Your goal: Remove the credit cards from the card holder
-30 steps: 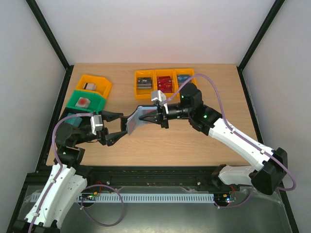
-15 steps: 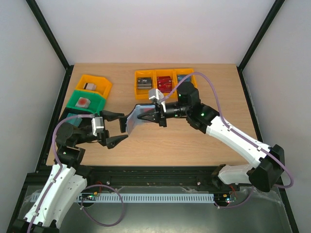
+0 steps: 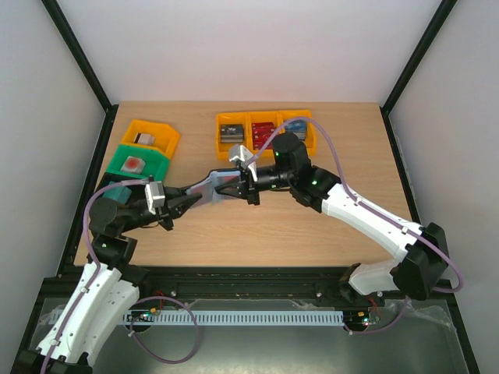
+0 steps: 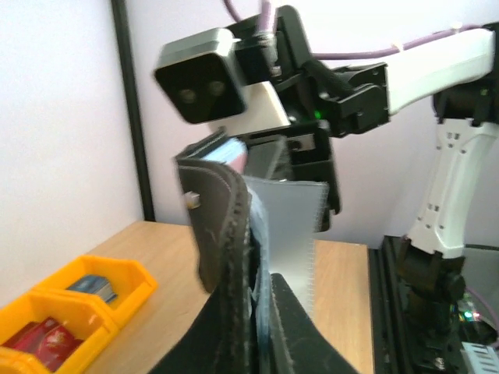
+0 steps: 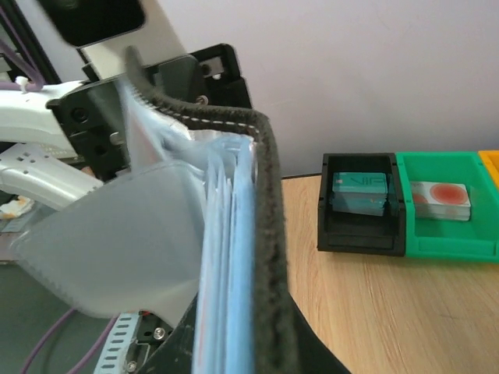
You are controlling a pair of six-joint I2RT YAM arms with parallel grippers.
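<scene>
Card holder [image 3: 209, 189], aloft over the table's [image 3: 351, 156] middle: your right gripper [image 3: 234, 185] clamps its three o'clock end, your left gripper [image 3: 183, 200] is pinched narrow on its eight o'clock edge; check it grips the holder itself, then open your right gripper and let go.

Black leather-like holder [image 3: 204, 189] with pale stitching along the rim, held aloft and clamped at both ends. Stretched from lower left to upper right in the top view, edge-on in both wrist views. Small stud [image 4: 192, 199] on the outer flap. Partly open, clear sleeves [image 5: 117, 241] fanning out of the fold. Pale blue and white cards [image 5: 234, 234] packed inside, only edges showing, designs unreadable. More flat cards, grey, red and bluish, lying in the far orange bins [image 3: 265, 148].
</scene>
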